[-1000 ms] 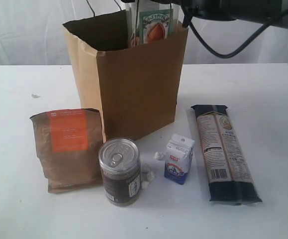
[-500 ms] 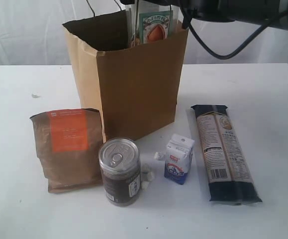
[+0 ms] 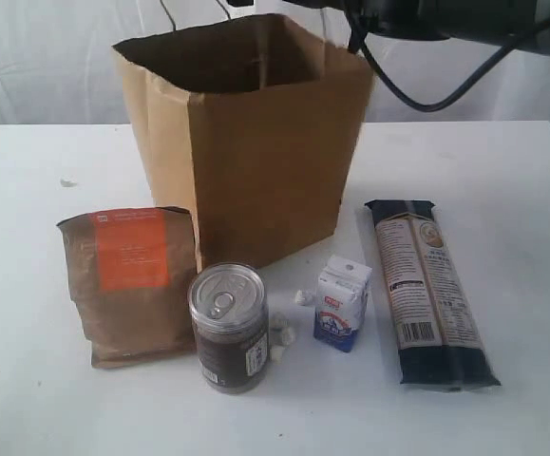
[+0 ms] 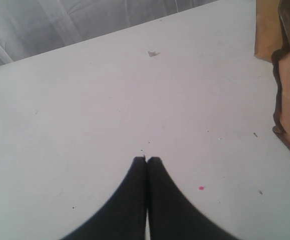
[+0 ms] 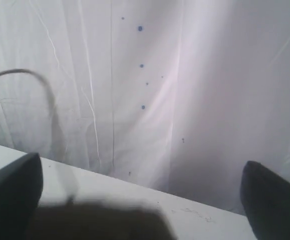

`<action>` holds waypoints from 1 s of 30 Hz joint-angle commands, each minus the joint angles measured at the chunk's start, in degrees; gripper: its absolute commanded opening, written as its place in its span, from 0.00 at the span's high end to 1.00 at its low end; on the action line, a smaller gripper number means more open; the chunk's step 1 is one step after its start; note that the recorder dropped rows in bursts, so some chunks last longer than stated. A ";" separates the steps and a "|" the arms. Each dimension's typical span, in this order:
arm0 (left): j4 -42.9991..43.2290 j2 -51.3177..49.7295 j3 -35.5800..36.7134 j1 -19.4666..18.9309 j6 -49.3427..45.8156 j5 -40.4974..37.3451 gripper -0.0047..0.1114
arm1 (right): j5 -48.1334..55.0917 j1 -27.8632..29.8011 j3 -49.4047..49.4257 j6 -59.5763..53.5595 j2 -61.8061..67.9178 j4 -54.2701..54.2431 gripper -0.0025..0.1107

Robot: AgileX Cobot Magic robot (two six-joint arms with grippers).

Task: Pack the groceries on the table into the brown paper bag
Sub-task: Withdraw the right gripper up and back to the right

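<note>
brown paper bag (image 3: 256, 142) stands upright mid-table (image 3: 502, 171), toward the far edge, mouth open upward. lots of bare top on the left side, plus a strip btwn the right edge and the pasta packet (image 3: 431, 290). that one lies flat, long axis running far edge to near edge.

tighter in front of the bag:
- pouch (image 3: 127, 285) orange label up, top end toward the far edge
- can (image 3: 229, 328) upright, tab up, right at the pouch's near corner
- carton (image 3: 341, 306) upright, near the can

left gripper (image 4: 146, 161) clenched on nothing, over bare table. right gripper (image 5: 142, 200) jaws spread wide, nothing btwn them, up by the bag's top.
</note>
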State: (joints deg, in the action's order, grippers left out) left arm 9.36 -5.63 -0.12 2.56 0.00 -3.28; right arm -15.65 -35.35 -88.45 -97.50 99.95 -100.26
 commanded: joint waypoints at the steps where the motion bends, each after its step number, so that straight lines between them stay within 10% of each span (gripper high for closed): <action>1: 0.07 0.28 0.12 0.19 0.00 0.26 0.96 | 0.35 0.00 0.00 -0.17 -0.43 0.31 0.08; 30: 0.07 0.28 0.12 0.19 0.00 0.26 0.96 | 0.98 -4.40 0.13 -3.47 -12.22 0.31 0.08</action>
State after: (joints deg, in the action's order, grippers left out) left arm 9.36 -5.63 -0.12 2.56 0.00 -3.28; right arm -14.47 -38.37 -88.45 -96.20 89.79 -100.26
